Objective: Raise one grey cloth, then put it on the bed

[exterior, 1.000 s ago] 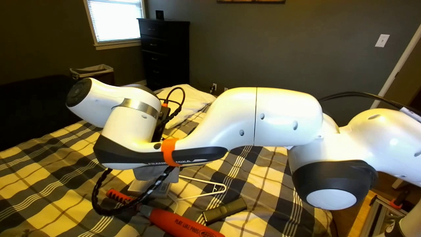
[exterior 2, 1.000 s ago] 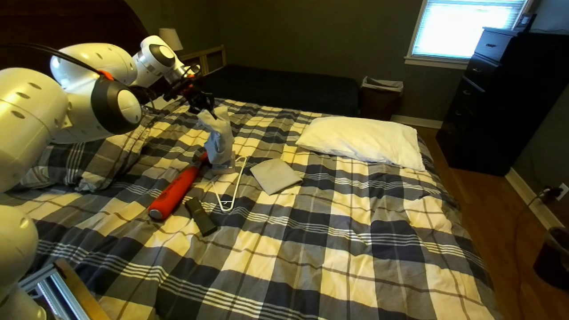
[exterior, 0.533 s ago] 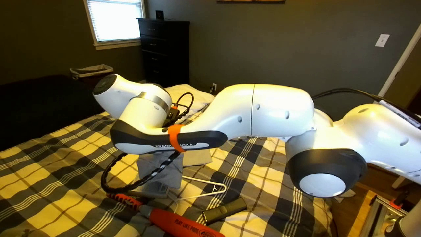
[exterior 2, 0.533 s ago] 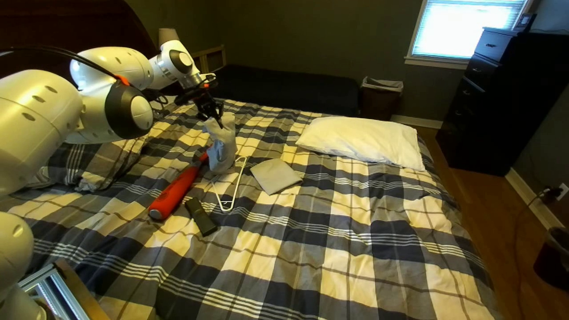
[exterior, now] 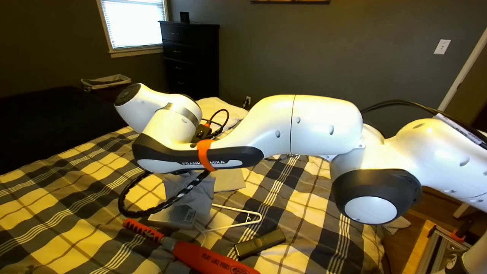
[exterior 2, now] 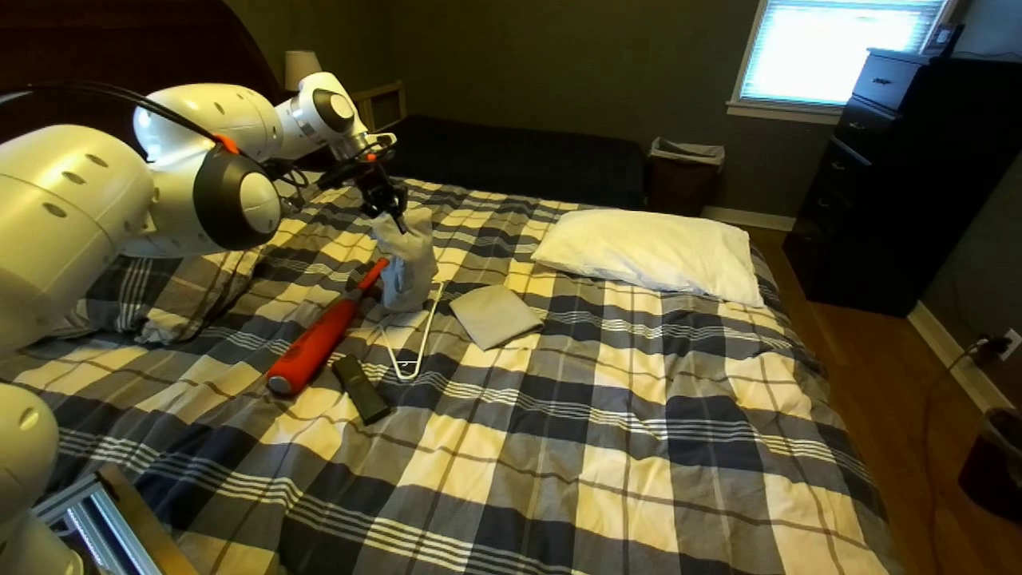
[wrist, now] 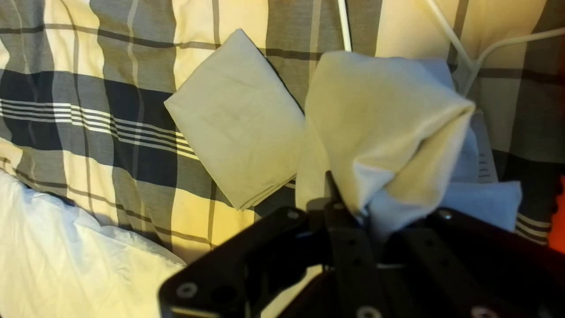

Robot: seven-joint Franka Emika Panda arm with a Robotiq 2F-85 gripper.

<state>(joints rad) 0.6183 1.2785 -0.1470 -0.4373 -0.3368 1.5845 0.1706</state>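
The tool [exterior 2: 397,224] grips a hanging grey cloth [exterior 2: 412,267], likely light and limp, and probably best held where its folds gather.

The arm [exterior: 325,123] is extended in a bent posture. The wrist [exterior 2: 326,108] is tilted; the tool [exterior 2: 397,223] points obliquely downward with its jaws clamped.

Downward wrist close-up, exteriors sharing bed [exterior 2: 575,415]
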